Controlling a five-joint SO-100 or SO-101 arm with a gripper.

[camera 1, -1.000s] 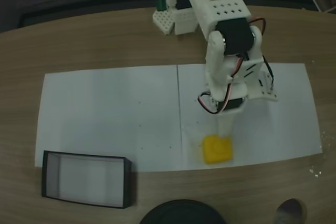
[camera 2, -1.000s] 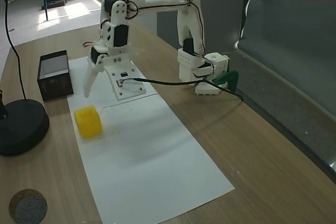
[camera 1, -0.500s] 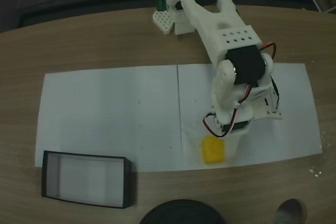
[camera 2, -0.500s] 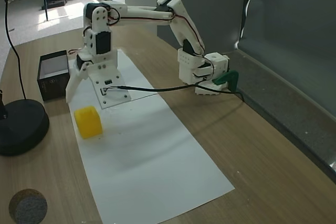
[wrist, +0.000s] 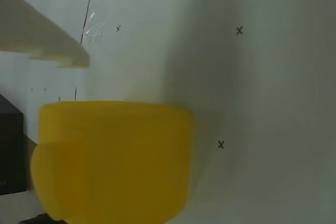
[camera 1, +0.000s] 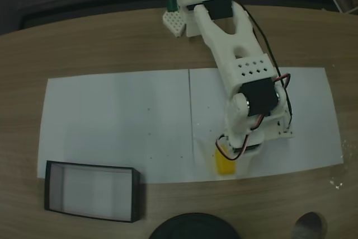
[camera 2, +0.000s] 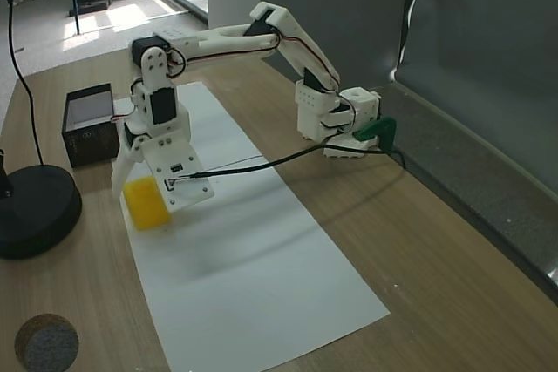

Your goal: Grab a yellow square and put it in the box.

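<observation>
The yellow square (camera 2: 146,203) is a smooth, matte block with rounded corners, lying on a long white paper sheet (camera 2: 261,259) spread over the wood-grain tabletop (camera 2: 418,241), near the sheet's edge in a fixed view (camera 1: 224,164). The box (camera 1: 92,191), a shallow rectangle with thin black walls and a pale bottom, sits partly over the sheet's edge near a corner, well apart from the block. The white plastic arm (camera 1: 235,54) reaches out from its base at the tabletop's far edge and bends steeply down over the block. The jaws (camera 2: 138,189) stand spread around the block; in the wrist view one pale finger (wrist: 42,40) clears it (wrist: 113,161).
</observation>
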